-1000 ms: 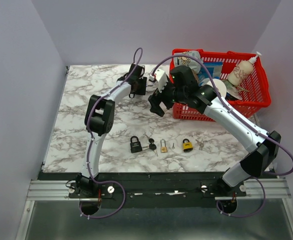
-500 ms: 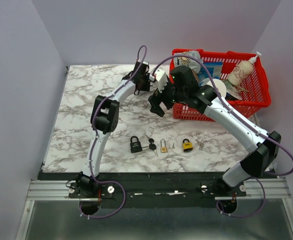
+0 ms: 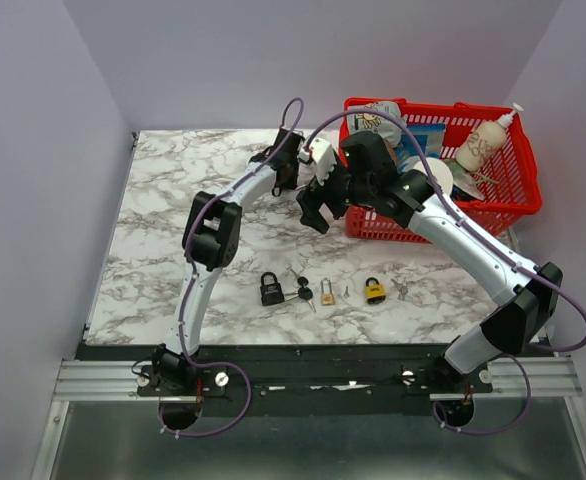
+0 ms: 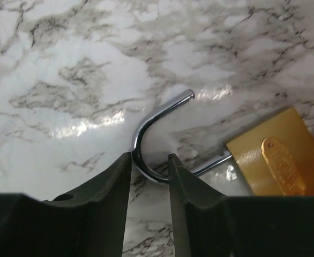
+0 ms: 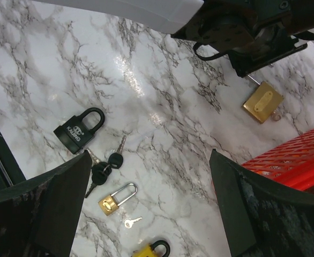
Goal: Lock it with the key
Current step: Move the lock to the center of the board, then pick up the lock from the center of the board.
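A large brass padlock (image 4: 275,160) lies on the marble table with its steel shackle (image 4: 146,134) swung open. My left gripper (image 4: 148,156) is low over it, its jaws a narrow gap apart and straddling the bend of the shackle, not clamped on it. It shows at the back of the top view (image 3: 291,160). My right gripper (image 5: 150,155) is wide open and empty, hovering above the table (image 3: 313,210). Below it lie a black padlock (image 5: 77,130), black-headed keys (image 5: 104,163), a small brass padlock (image 5: 116,199), a small silver key (image 5: 130,221) and a yellow padlock (image 5: 151,250).
A red basket (image 3: 513,205) with a bottle and other items stands at the back right, close behind the right arm. The row of padlocks (image 3: 271,290) and keys (image 3: 300,291) lies near the front edge. The two wrists are close together.
My left gripper has moved right, toward the right wrist and the basket, and now sits over the large brass padlock's shackle. The right arm has not moved.
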